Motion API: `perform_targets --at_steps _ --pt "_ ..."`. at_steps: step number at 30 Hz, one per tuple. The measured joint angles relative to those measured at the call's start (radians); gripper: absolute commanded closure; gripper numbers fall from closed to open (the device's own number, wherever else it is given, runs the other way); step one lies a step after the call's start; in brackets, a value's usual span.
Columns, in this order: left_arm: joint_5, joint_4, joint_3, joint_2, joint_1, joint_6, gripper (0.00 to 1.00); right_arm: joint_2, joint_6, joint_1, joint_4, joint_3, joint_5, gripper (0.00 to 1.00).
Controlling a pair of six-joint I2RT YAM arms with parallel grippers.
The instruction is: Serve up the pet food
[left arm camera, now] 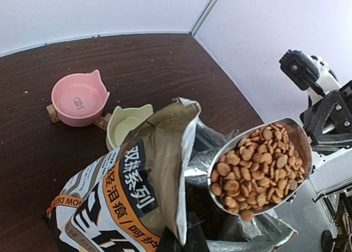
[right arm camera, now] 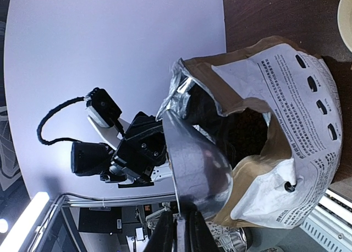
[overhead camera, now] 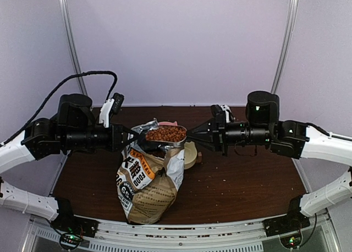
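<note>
The pet food [overhead camera: 165,133] fills a silver scoop [overhead camera: 171,138] held level just above the open mouth of the printed bag [overhead camera: 147,180]. My right gripper [overhead camera: 191,135] is shut on the scoop's handle. In the right wrist view the scoop's underside [right arm camera: 199,164] faces me and the fingers [right arm camera: 165,236] clamp its handle. My left gripper [overhead camera: 133,137] is shut on the bag's left rim, holding it open. The left wrist view shows the kibble heap [left arm camera: 258,166] in the scoop, over the bag [left arm camera: 124,200]; only a dark bit of that gripper [left arm camera: 181,244] shows.
A pink cat-eared bowl [left arm camera: 80,100] and a cream bowl [left arm camera: 126,125] stand together on a wooden stand behind the bag. In the top view the cream bowl [overhead camera: 191,154] sits under the right gripper. Stray pellets lie on the brown table [overhead camera: 242,180].
</note>
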Motion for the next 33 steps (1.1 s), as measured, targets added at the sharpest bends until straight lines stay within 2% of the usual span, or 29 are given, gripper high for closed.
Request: perform_targets --at_steps 19,33 --pt "0.082 0.006 0.0 0.015 0.082 -0.018 1.0 -0.035 0.09 -0.021 0.174 -0.018 0.012 1.0" --pt "0.055 -0.143 -0.015 -0.127 0.167 0.001 1.0 -0.131 0.097 -0.188 0.183 -0.1 0.093 1.0"
